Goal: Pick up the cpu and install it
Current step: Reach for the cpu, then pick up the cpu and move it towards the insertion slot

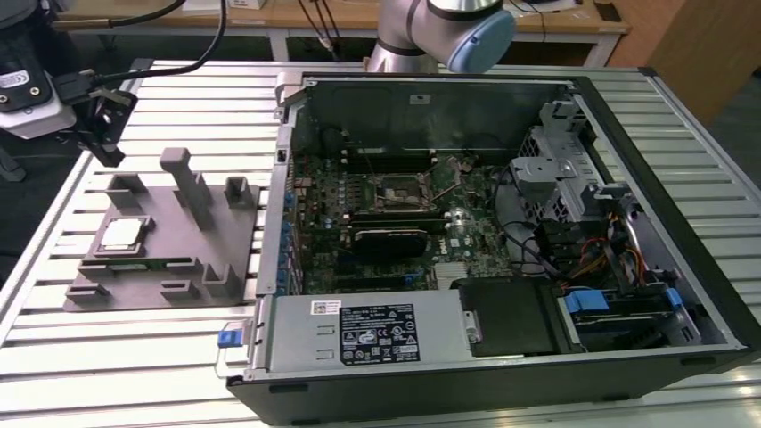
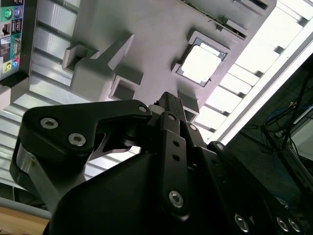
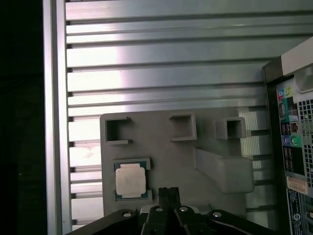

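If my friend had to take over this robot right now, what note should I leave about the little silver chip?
Gripper: jaws look shut, holding nothing, above the tray near the chip, not touching it.
Small flat square silver cpu: lying in its pocket on the grey plastic holder tray, to the exterior view's left of the open black computer case.
Done: nothing; the chip is not picked up.
Left: the pickup, and fitting it into the dark square socket inside the case.

We note a slatted aluminium table (image 1: 131, 357), brightly lit with glare on its ribs. Behind it stands a wooden bench (image 1: 547, 24), cables (image 1: 312, 22) hanging over its edge.
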Tool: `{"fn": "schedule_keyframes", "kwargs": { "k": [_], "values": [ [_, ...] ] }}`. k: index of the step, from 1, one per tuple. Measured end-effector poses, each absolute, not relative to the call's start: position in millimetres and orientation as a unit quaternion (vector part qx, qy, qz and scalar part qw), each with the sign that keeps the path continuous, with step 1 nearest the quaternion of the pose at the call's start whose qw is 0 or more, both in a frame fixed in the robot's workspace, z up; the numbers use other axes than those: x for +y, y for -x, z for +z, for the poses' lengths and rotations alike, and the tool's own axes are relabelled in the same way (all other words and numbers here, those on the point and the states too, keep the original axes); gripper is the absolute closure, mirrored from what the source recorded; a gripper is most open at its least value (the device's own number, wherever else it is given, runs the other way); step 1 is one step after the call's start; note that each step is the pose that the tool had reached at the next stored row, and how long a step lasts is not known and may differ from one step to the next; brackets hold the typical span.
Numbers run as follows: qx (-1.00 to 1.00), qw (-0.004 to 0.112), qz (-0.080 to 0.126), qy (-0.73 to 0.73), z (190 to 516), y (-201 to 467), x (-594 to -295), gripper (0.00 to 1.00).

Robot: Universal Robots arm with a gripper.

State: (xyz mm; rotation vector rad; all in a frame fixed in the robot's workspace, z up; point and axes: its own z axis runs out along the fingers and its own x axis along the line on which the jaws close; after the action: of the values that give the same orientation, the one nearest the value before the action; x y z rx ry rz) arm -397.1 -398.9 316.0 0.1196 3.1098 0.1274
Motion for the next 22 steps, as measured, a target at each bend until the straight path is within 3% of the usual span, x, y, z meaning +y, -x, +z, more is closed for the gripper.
{"fn": "schedule_keyframes", "kwargs": {
  "k": [22],
  "values": [
    [0.998, 0.013, 0.041, -0.038, 311.6, 400.4, -398.9, 0.89]
  ]
}}
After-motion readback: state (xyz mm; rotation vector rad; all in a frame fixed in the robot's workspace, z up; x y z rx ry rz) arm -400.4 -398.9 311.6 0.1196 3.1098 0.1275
